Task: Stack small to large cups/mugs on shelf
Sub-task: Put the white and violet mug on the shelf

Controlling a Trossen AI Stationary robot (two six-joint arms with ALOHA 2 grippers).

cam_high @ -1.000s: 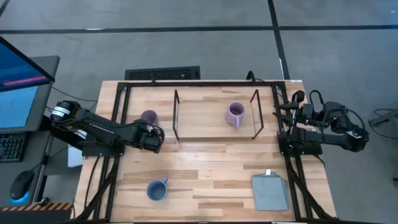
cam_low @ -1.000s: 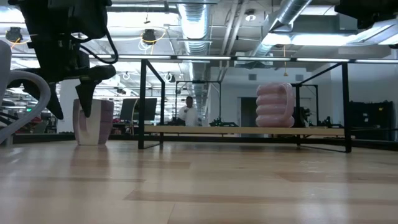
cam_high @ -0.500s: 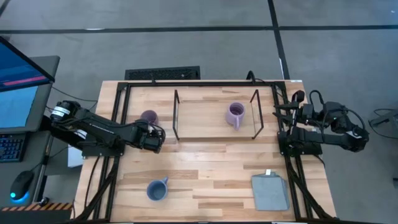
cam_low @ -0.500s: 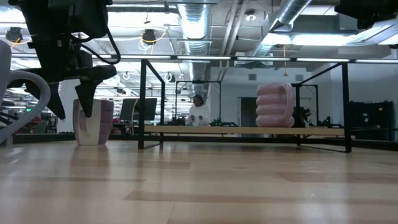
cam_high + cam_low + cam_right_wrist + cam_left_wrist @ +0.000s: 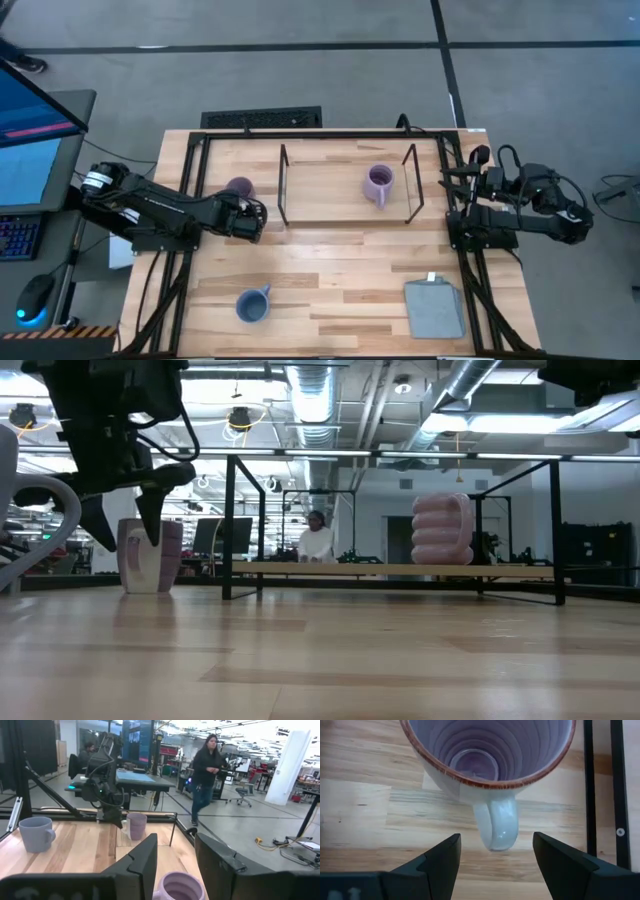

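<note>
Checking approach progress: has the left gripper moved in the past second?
Yes. In the low view the left gripper has shifted slightly toward the shelf's near black frame post and now hangs beside the purple mug, on its handle side.

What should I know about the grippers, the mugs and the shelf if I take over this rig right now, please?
Left gripper: open, above the table just left of the shelf, fingers either side of a purple mug's handle, not gripping it.
Right gripper: open, holding nothing, parked at the table's right edge.
Mugs: one purple mug sits on the shelf; the second purple mug stands on the table beside the shelf's left frame; the blue mug is near the front edge.
Done: one mug on the shelf.
Left: grasp the second purple mug, then the blue one, and stack them on the shelf.
</note>
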